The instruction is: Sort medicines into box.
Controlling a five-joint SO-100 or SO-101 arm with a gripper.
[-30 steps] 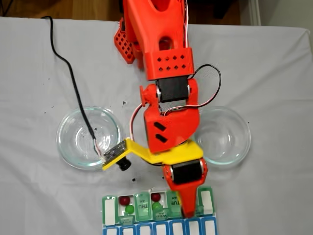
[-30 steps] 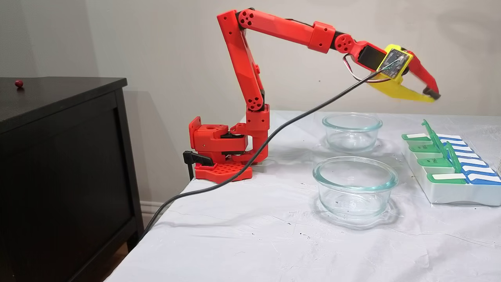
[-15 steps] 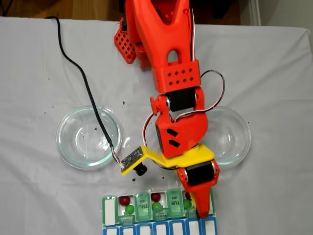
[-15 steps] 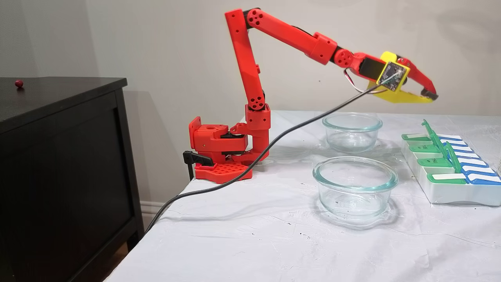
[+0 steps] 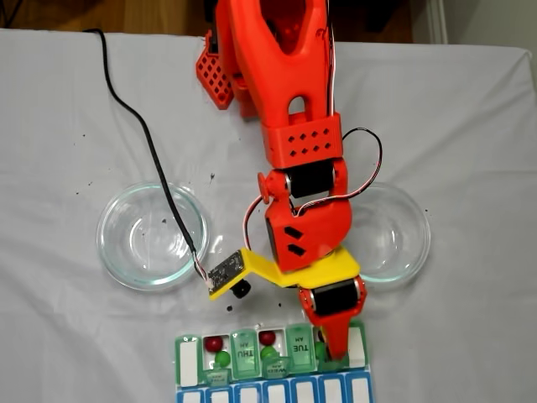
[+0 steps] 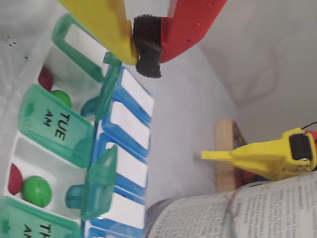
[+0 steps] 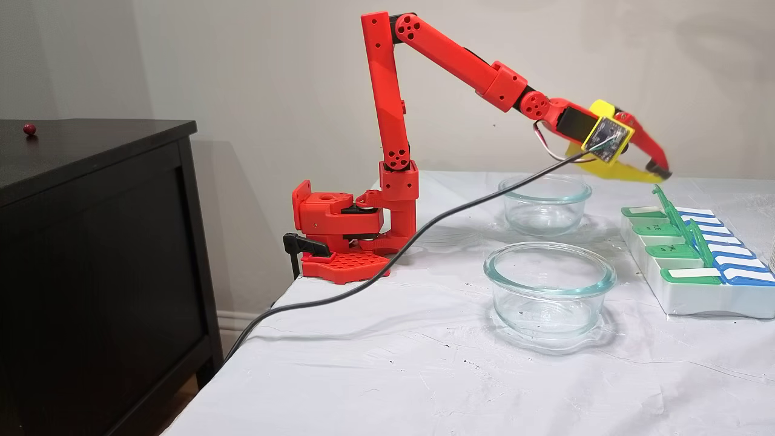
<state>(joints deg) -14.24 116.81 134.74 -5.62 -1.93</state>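
Two glass bowls [image 5: 153, 236] [image 5: 388, 232] sit on the white-clothed counter [image 5: 67, 151], one each side of the red arm in a fixed view. End effector [image 6: 146, 45] hangs above the pill organiser [image 6: 124, 129] w/ yellow & red fingers pinched together on the black foam pad, nothing else between them. In wrist view, open compartments each hold a dark red ball [image 6: 15, 178] & green ball [image 6: 36, 191]; TUE lid [image 6: 57, 125] lies shut between them.
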